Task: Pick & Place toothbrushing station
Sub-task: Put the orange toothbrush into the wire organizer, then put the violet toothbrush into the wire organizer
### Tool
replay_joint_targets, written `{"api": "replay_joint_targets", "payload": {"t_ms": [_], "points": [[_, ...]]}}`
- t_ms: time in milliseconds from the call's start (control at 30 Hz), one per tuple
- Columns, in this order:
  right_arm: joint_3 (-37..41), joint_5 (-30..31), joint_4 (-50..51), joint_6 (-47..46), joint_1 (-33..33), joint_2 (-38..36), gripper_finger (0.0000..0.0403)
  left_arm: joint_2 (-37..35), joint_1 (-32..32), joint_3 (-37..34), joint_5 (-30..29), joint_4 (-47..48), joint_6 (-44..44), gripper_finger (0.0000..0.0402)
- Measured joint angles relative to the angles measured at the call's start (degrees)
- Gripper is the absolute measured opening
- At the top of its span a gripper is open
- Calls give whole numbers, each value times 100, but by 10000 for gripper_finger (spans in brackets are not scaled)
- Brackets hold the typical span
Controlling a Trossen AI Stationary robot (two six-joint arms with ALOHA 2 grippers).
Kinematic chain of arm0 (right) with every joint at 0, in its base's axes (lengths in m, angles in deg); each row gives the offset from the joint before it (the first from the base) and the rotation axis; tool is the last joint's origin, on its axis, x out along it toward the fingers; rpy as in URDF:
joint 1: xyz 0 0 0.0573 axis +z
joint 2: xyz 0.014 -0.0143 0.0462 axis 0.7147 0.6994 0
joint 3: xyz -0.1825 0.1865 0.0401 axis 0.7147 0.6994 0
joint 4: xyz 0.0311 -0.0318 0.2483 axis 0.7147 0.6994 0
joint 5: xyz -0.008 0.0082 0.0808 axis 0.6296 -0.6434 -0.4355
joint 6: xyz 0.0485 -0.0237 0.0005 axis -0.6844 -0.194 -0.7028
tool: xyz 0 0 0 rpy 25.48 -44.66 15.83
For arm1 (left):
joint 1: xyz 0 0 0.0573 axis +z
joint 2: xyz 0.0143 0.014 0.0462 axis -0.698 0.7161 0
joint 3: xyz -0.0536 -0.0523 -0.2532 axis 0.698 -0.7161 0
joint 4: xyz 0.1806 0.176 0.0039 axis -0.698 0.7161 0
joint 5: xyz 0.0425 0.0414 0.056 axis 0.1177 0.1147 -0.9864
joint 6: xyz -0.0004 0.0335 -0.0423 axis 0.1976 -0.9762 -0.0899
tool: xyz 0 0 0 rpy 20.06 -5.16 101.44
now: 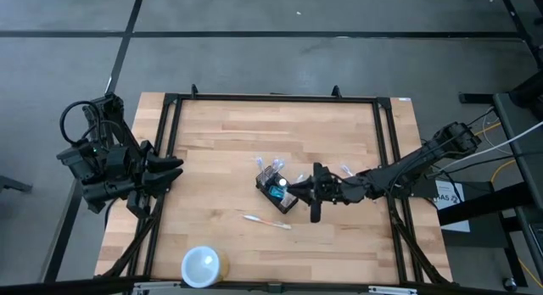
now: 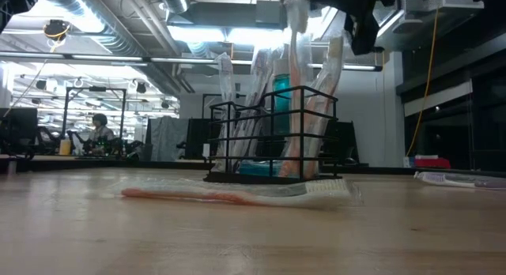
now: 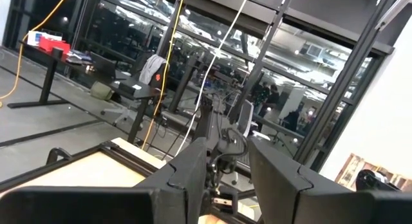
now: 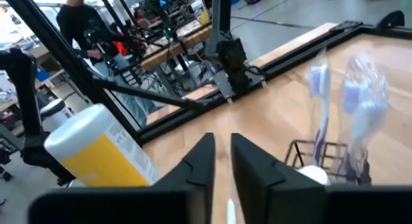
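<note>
The black wire caddy (image 1: 273, 192) stands on the wooden table near its middle, with several toothbrushes and a teal thing upright in it. It also shows in the low view (image 2: 273, 133) and the right wrist view (image 4: 322, 156). My right gripper (image 1: 297, 193) is at the caddy's right side, above its rim, with its fingers nearly together (image 4: 222, 166) on a pale toothbrush (image 2: 296, 38). A clear and orange toothbrush (image 1: 267, 220) lies flat on the table just near of the caddy. My left gripper (image 1: 174, 172) waits open and empty at the table's left edge (image 3: 228, 166). My right gripper has a thin pale sliver (image 4: 228, 208) between its two fingers, which come level from the table's right. In the low view the pale toothbrush's upper end (image 2: 296, 18) reaches up to the gripper while its lower end stands in the caddy. Which part is pinched does not show.
A round white cup (image 1: 202, 265) with a yellow side (image 4: 96, 147) stands near the table's near edge, left of centre. More clear toothbrushes lie right of the caddy (image 1: 348, 169) (image 2: 458, 178). A black frame (image 1: 170, 142) runs around the tabletop.
</note>
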Motion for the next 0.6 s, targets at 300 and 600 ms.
{"api": "replay_joint_targets", "payload": {"t_ms": [300, 600], "points": [[-147, 36, -18, 42, 0, -30, 134, 0, -135, 0, -1, 0, -1, 113], [-1369, 1044, 1995, 634, 458, -760, 142, 4, -220, -1, -1, 126, -68, 113]]}}
